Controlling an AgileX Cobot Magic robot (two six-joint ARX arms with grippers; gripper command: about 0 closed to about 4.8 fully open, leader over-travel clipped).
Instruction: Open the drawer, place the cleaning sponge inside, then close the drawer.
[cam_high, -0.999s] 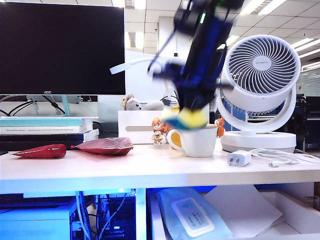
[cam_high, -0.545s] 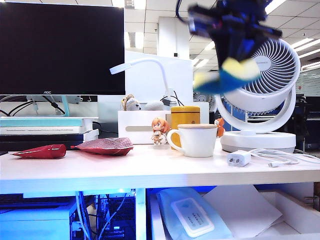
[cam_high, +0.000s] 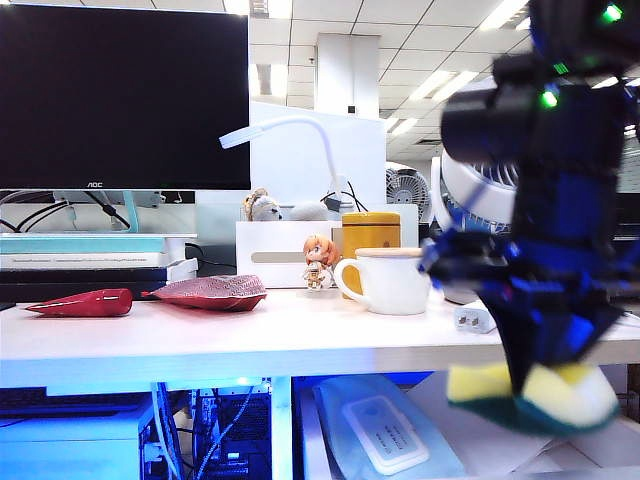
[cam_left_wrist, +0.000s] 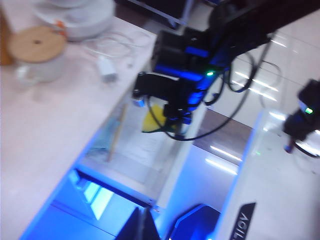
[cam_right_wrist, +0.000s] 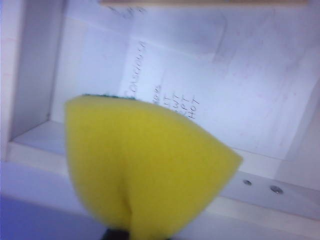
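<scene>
- Exterior view is showing the right gripper (cam_high: 530, 385) hanging low at the right, in front of the table (cam_high: 250, 340) edge, its jaws pressing closed on the cleaning sponge (cam_high: 530, 395).
- Squeezed, the sponge is folding into two yellow lobes with a dark green layer along the underside.
- Below the table edge, the drawer (cam_high: 600, 420) is standing open, with a sheet of paper and a plastic-wrapped pack (cam_high: 385, 430) lying inside.
- Right wrist view is looking down past the sponge (cam_right_wrist: 145, 170) into the drawer (cam_right_wrist: 30, 80): white side wall at one side, a front rail with two screws, and a printed paper (cam_right_wrist: 200, 100) covering much of the floor.
- Sponge is hanging above the drawer, not touching its floor or walls; open room is lying all around it inside.
- Left wrist view is showing the right arm from above, holding the sponge (cam_left_wrist: 155, 117) over the open drawer (cam_left_wrist: 175, 170), just off the table (cam_left_wrist: 50, 120) edge.
- Left gripper (cam_left_wrist: 145, 227) is appearing only as dark tips at the picture's edge, well apart from the drawer; its jaws are shut.
- On the table, a lidded white mug (cam_high: 392, 280), a small charger (cam_high: 472, 318) and a fan are standing back from the edge.
</scene>
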